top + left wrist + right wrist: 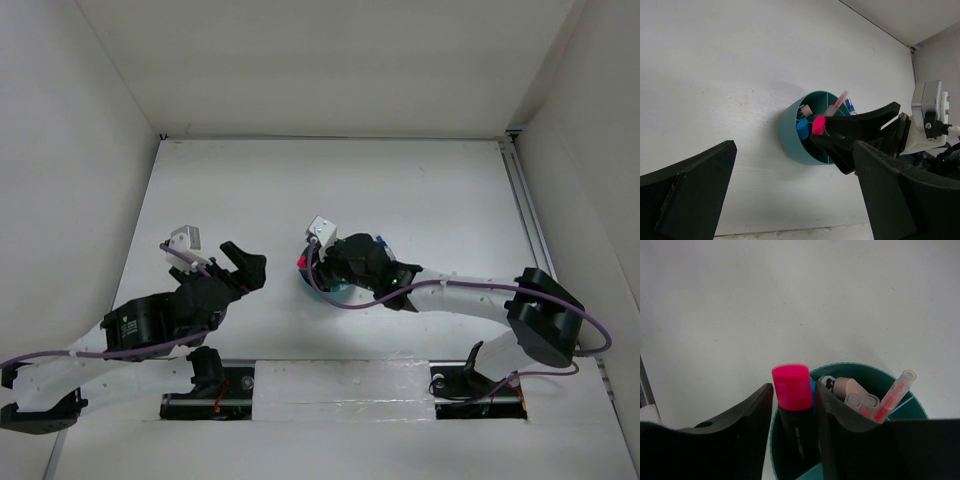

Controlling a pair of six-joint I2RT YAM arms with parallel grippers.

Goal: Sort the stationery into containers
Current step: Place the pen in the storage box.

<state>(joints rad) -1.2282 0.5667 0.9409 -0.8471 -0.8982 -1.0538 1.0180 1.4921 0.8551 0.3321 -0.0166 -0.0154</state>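
Observation:
The round teal organizer [792, 137] [875, 371] stands mid-table, mostly under my right arm in the top view [338, 291]. My right gripper [794, 400] [318, 268] reaches into it, jaws set loosely either side of an upright pink-capped black marker [792, 387] [818, 125], with narrow gaps showing on both sides. Behind it sits a blue cap [803, 129]. A tan eraser [845, 386] and several clear-capped red pens stand in other compartments. My left gripper [795, 200] [245, 262] hangs wide open and holds nothing, left of the organizer.
White walls enclose the table on three sides, with a metal rail [528, 215] along the right edge. The right arm [470, 295] stretches across the near right. Both arm bases [205, 385] sit at the near edge.

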